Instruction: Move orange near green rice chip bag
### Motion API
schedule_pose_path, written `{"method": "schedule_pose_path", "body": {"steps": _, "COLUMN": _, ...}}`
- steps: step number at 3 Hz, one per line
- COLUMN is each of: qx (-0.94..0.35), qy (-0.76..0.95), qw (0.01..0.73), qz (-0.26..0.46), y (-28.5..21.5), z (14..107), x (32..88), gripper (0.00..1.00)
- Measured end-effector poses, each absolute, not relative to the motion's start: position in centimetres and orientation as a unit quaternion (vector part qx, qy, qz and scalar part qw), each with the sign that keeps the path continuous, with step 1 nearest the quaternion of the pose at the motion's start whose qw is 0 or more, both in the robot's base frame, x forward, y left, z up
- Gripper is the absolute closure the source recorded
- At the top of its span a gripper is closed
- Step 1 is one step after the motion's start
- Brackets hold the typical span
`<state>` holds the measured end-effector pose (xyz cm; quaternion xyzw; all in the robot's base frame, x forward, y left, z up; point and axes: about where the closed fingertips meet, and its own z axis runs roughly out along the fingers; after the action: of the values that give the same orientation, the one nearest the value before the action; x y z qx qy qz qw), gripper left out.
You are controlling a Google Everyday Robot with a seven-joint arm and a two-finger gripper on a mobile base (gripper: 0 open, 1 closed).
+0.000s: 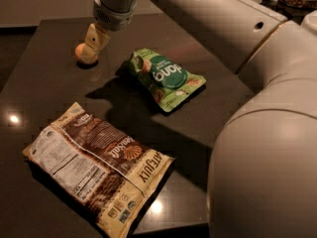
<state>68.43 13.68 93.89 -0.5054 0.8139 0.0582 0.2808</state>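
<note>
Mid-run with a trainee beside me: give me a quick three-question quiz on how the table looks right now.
1. True or false: the orange already touches the green rice chip bag.
2. Multiple choice: the hand is A) above the green rice chip bag, B) right at the orange, towards the far side of the table, C) out of view.
3. Fill in: the bag lying nearest the camera is the ___ one.

Key
1. False: bare tabletop lies between them.
2. B.
3. The brown-and-cream bag.
</note>
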Motion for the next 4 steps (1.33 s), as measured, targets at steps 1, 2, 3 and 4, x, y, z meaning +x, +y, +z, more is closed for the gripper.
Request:
{"method": "schedule_pose_path", "body": {"steps": 1, "qx": -0.468, "qy": 0.827, "qw": 0.306, "qz": 0.058, "y": 14.2, "z": 93.3, "x": 70.7, "gripper": 0.0}}
{"method": "schedule_pose_path", "body": {"steps": 2, "qx": -0.451, "qy": 0.833, "qw": 0.314, "qz": 0.063, "y": 15.3, "z": 92.4, "x": 72.4, "gripper": 0.0}}
{"method": "schedule_pose_path", "body": {"steps": 3, "qx": -0.435, "qy": 0.841, "qw": 0.314, "qz": 0.064, "y": 16.2, "z": 91.2, "x": 73.8, "gripper": 0.0}}
{"method": "schedule_pose_path", "body": {"steps": 4, "qx": -0.421, "qy": 0.848, "qw": 0.314, "qz": 0.068, "y": 16.6, "z": 89.9, "x": 75.0, "gripper": 0.0}}
